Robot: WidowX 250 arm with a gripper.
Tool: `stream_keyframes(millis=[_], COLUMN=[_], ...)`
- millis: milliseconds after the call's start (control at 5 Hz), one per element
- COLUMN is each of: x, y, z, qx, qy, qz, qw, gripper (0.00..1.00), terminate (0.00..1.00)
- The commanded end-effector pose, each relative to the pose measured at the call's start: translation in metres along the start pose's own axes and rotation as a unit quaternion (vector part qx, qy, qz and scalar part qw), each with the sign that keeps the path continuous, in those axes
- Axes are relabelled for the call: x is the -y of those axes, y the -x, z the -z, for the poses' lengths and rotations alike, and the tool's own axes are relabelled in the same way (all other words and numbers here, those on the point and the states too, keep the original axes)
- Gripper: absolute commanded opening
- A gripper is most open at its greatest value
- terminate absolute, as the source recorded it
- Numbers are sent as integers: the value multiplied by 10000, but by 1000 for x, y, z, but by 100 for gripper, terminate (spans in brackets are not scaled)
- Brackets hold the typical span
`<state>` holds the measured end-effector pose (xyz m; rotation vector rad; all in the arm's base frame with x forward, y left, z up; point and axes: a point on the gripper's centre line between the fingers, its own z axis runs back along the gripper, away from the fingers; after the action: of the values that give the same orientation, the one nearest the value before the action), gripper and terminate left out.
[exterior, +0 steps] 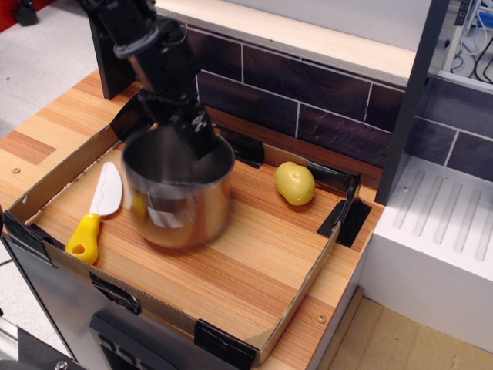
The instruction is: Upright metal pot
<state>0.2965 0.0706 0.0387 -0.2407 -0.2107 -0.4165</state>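
Note:
The metal pot (179, 202) stands roughly upright on the wooden board inside the cardboard tray (300, 301), left of centre, and looks motion-blurred. My gripper (196, 135) reaches down from the upper left, and its fingers sit at the pot's far rim. The blur hides whether they pinch the rim. The pot's mouth faces up and towards the camera.
A yellow potato (294, 183) lies to the right of the pot. A knife with a yellow handle and white blade (97, 210) lies at the tray's left. Black brackets stand at the tray's corners. A dark tiled wall runs behind, and a white block (435, 231) stands at the right.

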Motion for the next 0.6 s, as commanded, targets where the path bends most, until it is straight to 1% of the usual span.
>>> stream_keyframes(millis=[0,200,400], x=[-2,7,22], y=[-8,-15,-29], z=[-54,-75,-109], qx=[553,561,439], qy=[-1697,-1839,-2082], qz=[72,1,-309], qw=[9839,9813,9766], gripper=[100,100,100], terminate=[0,0,0])
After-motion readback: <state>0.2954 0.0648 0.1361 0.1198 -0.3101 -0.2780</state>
